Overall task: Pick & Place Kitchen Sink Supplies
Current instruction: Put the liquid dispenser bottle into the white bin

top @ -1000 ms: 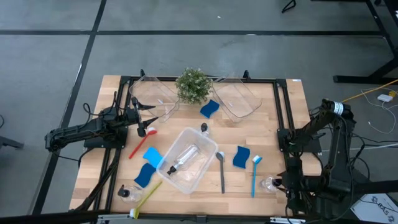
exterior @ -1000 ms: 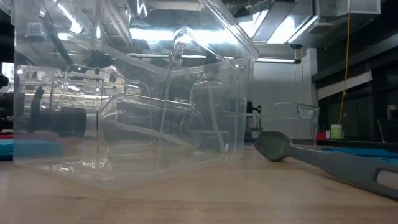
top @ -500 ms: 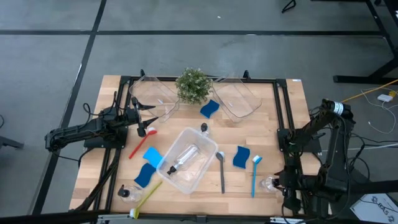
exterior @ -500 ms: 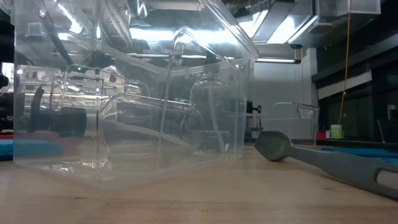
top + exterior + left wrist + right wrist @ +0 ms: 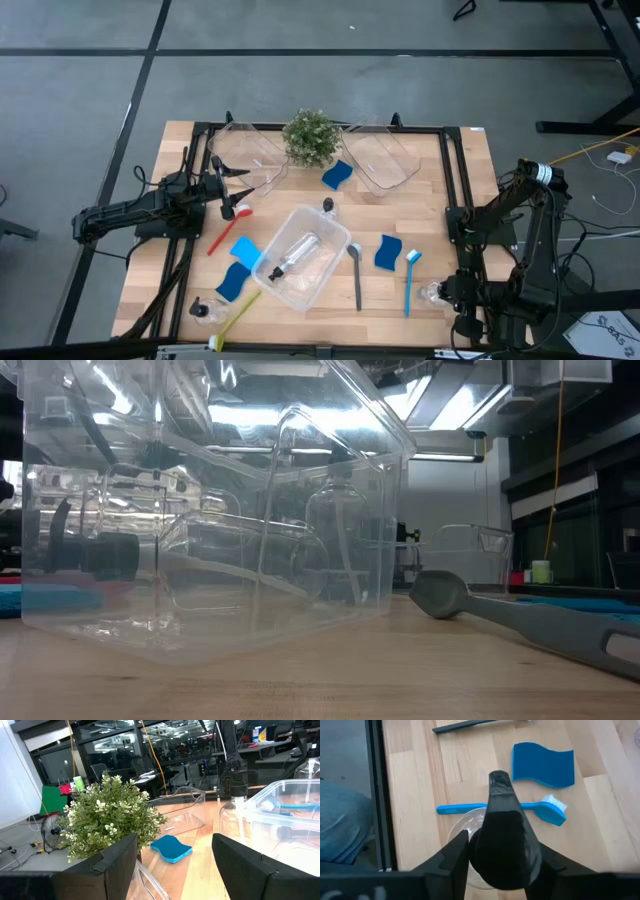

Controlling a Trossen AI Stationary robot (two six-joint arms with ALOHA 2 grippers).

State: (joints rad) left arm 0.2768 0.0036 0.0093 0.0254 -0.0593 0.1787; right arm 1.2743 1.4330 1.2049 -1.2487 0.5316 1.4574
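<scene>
**A:** Overhead first: right hand point(image 5: 440, 296) sits at the table's point(image 5: 440, 200) front right corner, right on a clear pump bottle point(image 5: 432, 294). Left hand point(image 5: 222, 197) hangs by the red brush point(image 5: 228, 228) near the left edge. Centre bin point(image 5: 301, 256) has another pump bottle point(image 5: 291, 258) lying inside.

**B:** Low cam?

**A:** Mostly that clear bin point(image 5: 210, 510) up close, plus the grey brush point(image 5: 520, 620) lying flat on the wood.

**B:** Left wrist?

**A:** Its fingers point(image 5: 252, 865) are spread apart with nothing between them. Potted plant point(image 5: 107, 817) and a blue sponge point(image 5: 171, 848) sit ahead.

**B:** Right wrist?

**A:** Fingers sit either side of the bottle's black pump top point(image 5: 504, 835), pinching it. Blue brush point(image 5: 505, 810) lies just past it, another sponge point(image 5: 543, 764) beyond.
</scene>
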